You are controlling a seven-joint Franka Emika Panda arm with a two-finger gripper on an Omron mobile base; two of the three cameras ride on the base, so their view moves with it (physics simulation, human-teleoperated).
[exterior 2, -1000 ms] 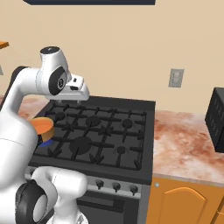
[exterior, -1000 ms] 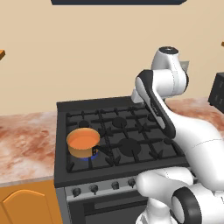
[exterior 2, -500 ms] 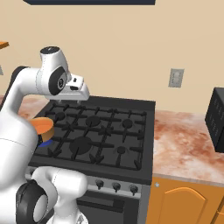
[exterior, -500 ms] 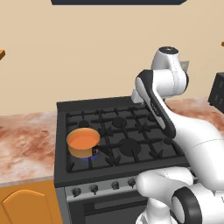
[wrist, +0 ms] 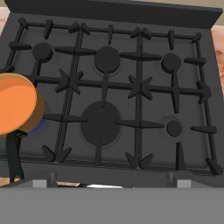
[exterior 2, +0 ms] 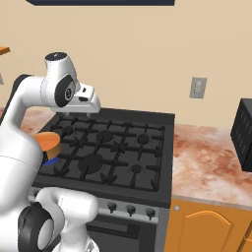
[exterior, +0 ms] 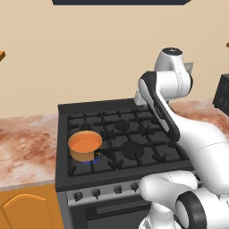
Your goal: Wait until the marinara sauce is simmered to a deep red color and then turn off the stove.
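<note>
1. Beige wall [exterior: 89, 53] backs the kitchen, with a mottled reddish bench [exterior: 27, 152] on both sides of the stove.
2. Black stove [exterior: 125, 138] sits between the bench halves, small knobs [exterior: 96, 193] along its silver front.
3. White arm [exterior: 170, 89] reaches high above the grates.
4. Saucepan [exterior: 85, 146] stands on the front left burner, over a blue flame.
5. Sauce [wrist: 13, 103] fills it, flat and orange.
6. Claw [exterior 2: 74, 114] hangs over the stove's rear, fingers spread wide, holding nothing.
</note>
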